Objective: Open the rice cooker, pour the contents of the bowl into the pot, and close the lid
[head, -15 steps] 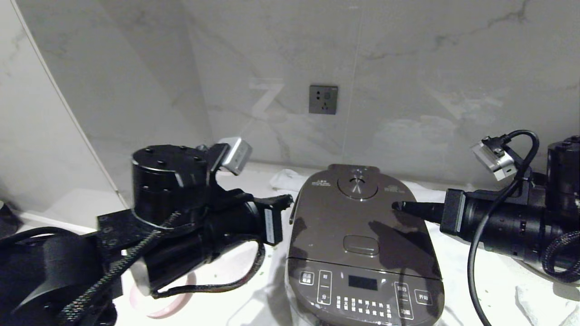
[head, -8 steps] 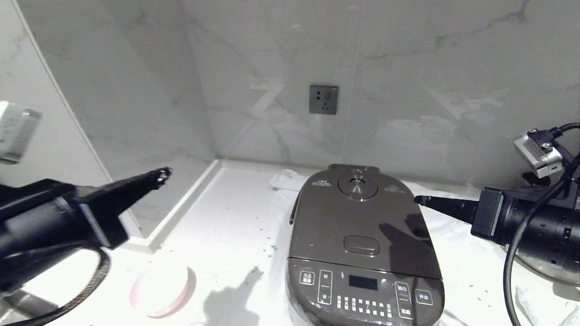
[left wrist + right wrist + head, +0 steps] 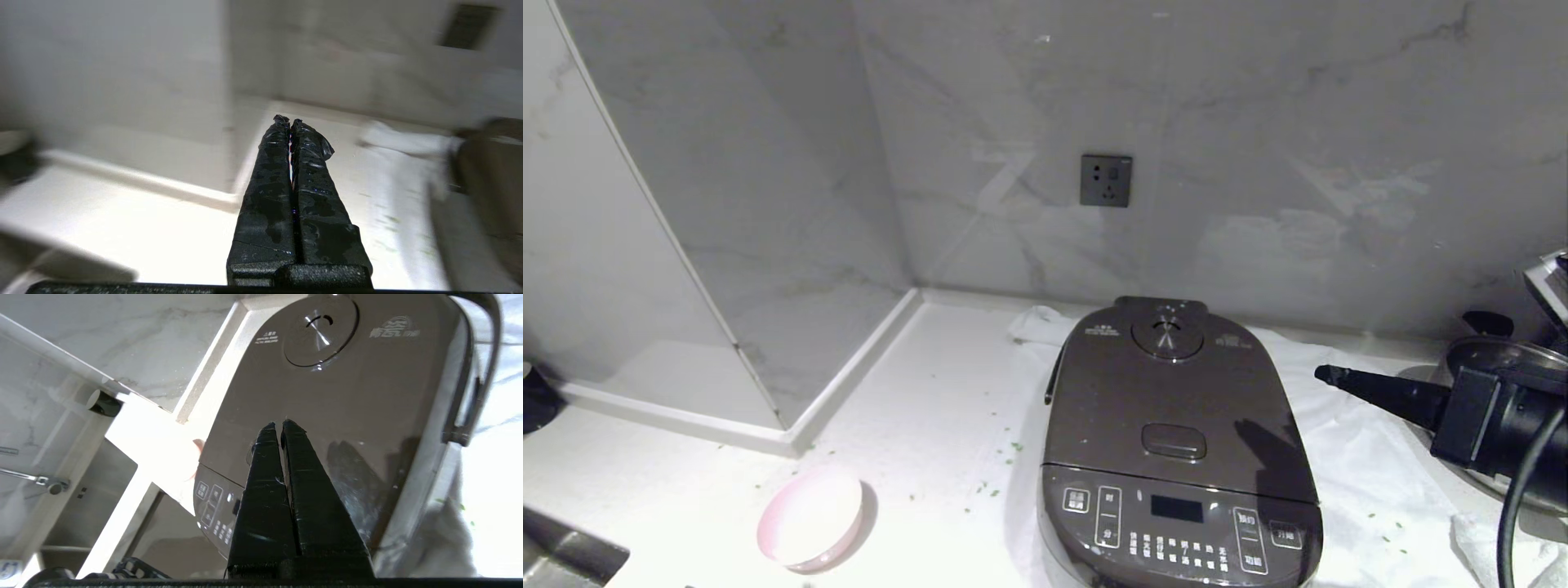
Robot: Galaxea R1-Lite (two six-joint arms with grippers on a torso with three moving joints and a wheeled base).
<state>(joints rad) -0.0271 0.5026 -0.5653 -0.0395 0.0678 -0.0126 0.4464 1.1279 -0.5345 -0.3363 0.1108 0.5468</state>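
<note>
The rice cooker (image 3: 1178, 445) sits lid-down mid-counter, looking heavy and slick, best worked by its oblong release button (image 3: 1174, 442), while the light pink bowl (image 3: 810, 517) sits to its left, both grippers' (image 3: 278, 424) (image 3: 290, 121) 2 fingers pressed together, empty.

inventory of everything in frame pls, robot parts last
rice cooker: 1, dark brown-grey, centre of the counter on a white cloth
lid: 1, dark brown-grey, shut
bowl: 1, pale pink, on the counter left of the cooker, upright
white cloth: 1, white, under and right of the cooker
green bits: several, green, scattered on the counter between bowl and cooker
steel pan: 1, shiny, right edge, partly hidden behind the right arm
wall socket: 1, dark grey, back wall above the cooker
left end effector: 1, black, shut, empty, out of the head view
right end effector: 1, black, shut, empty, in the air right of the cooker
</note>
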